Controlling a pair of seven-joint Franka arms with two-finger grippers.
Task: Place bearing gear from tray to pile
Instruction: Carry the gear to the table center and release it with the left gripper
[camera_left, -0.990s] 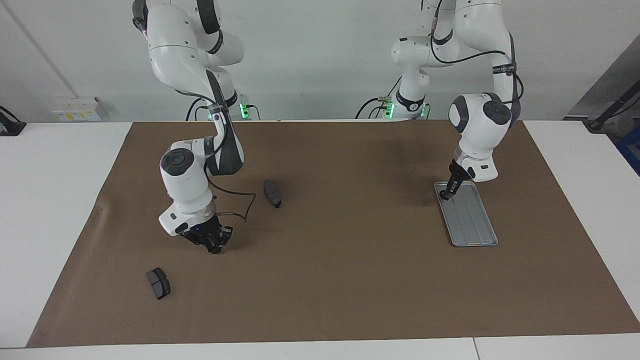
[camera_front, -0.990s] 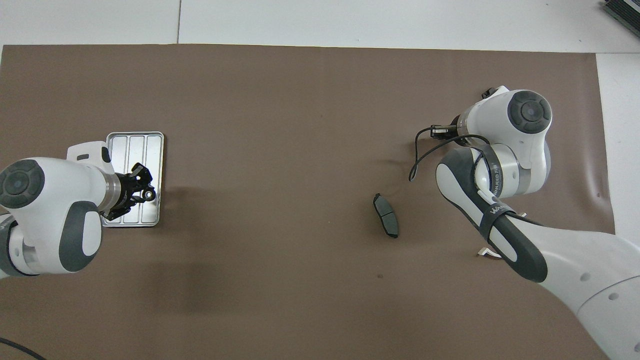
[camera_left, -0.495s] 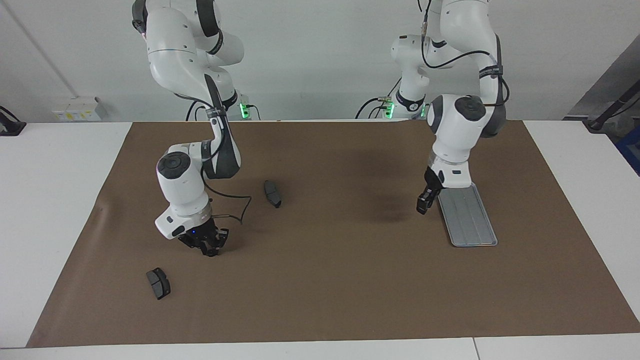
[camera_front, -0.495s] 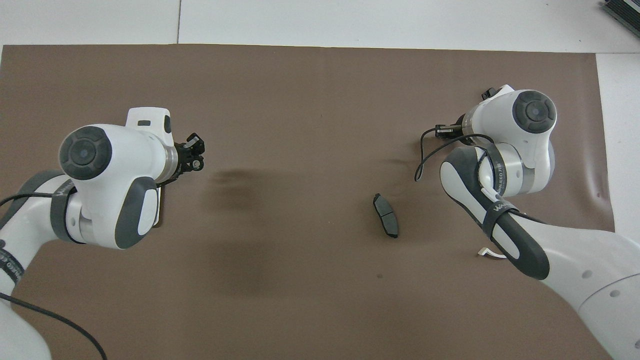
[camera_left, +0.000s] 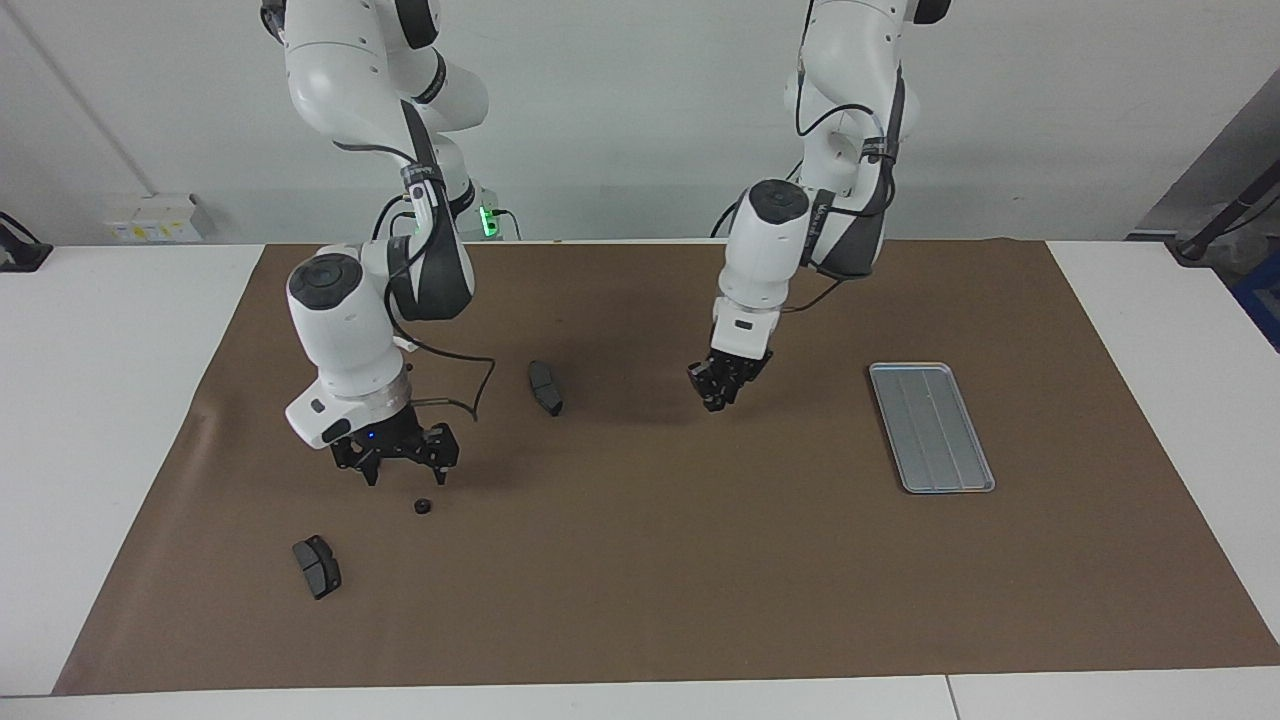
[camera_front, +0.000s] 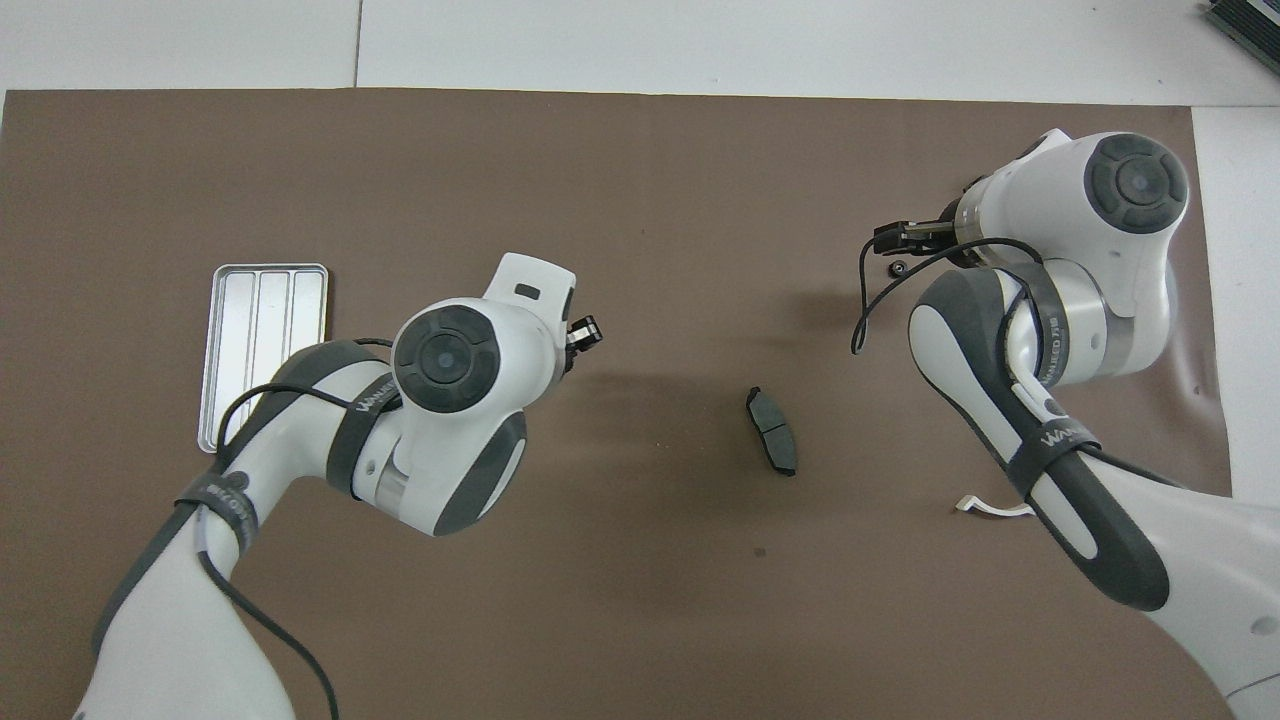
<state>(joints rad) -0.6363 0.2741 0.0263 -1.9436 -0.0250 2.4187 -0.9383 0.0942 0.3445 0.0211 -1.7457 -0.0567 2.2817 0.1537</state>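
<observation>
The grey-blue tray (camera_left: 932, 427) lies empty at the left arm's end of the mat; it also shows in the overhead view (camera_front: 262, 350). My left gripper (camera_left: 722, 387) hangs over the mat between the tray and a dark brake pad (camera_left: 545, 388), shut on a small dark bearing gear; in the overhead view the gripper (camera_front: 584, 334) peeks out past the wrist. My right gripper (camera_left: 400, 470) is open just above a small black gear (camera_left: 422, 505) that lies on the mat. A second brake pad (camera_left: 317, 566) lies farther from the robots.
In the overhead view the first brake pad (camera_front: 772, 430) lies mid-mat, the loose gear (camera_front: 900, 268) lies beside the right gripper (camera_front: 905, 240), and a piece of the white bracket (camera_front: 990, 508) shows under the right arm. A brown mat (camera_left: 640, 600) covers the table.
My left gripper has left the tray and travelled over the mat toward the right arm's end with the gear. My right gripper has risen and opened, leaving a small black gear on the mat.
</observation>
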